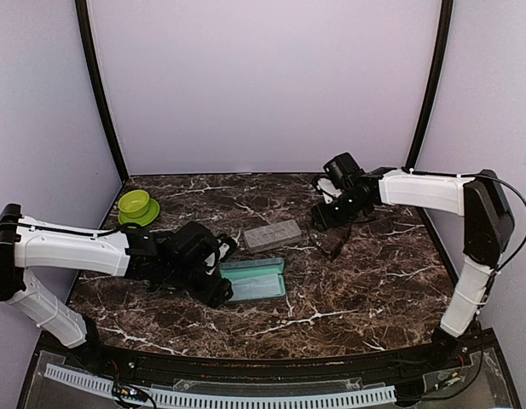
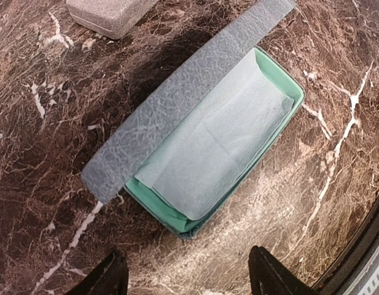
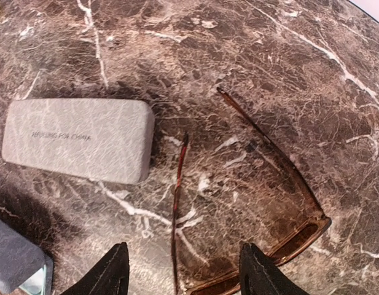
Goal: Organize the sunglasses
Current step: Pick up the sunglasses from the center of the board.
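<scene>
Sunglasses (image 3: 293, 239) lie unfolded beneath the right gripper (image 3: 184, 270), its fingers spread, likely lined up for a grasp; the left gripper (image 2: 189, 276), also spread, hovers over the open case (image 2: 295, 91).

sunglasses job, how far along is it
Done: the open case has a cloth laid inside. In hand: the right gripper, jaws apart, hangs over the brown sunglasses, which lie unfolded on the table, not gripped; the left gripper is open over the open case, empty. To do: the glasses are in no case, and the grey case is shut. Only one pair is in view.
</scene>
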{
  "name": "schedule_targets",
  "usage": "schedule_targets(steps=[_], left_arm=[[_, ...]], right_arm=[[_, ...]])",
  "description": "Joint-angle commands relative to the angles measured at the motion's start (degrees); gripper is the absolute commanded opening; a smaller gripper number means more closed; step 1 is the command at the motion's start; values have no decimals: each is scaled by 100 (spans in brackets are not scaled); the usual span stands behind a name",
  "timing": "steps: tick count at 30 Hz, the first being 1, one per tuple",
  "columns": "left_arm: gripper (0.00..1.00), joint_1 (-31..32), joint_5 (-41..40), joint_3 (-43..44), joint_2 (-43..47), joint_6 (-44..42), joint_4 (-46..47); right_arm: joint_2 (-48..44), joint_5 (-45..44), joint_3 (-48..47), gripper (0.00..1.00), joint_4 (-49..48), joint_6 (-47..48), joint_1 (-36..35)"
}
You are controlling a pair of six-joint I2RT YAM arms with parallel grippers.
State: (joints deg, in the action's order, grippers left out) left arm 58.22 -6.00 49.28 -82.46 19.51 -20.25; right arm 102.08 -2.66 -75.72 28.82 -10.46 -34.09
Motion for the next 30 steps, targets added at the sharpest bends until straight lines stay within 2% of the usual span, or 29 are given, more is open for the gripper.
schedule_targets(steps=[1, 9, 16, 30], left_arm=[[70, -56, 57, 129, 108, -95, 30], [70, -74, 60, 142, 56, -132, 82], [70, -82, 36, 152, -2, -149, 118], [70, -82, 48, 176, -92, -84, 159]], right_arm=[[453, -317, -701, 61, 403, 420, 293], [1558, -711, -1844, 61, 979, 807, 835], [2102, -752, -2355, 60, 1364, 1191, 951], [2586, -738, -2804, 43, 1925, 1450, 992]])
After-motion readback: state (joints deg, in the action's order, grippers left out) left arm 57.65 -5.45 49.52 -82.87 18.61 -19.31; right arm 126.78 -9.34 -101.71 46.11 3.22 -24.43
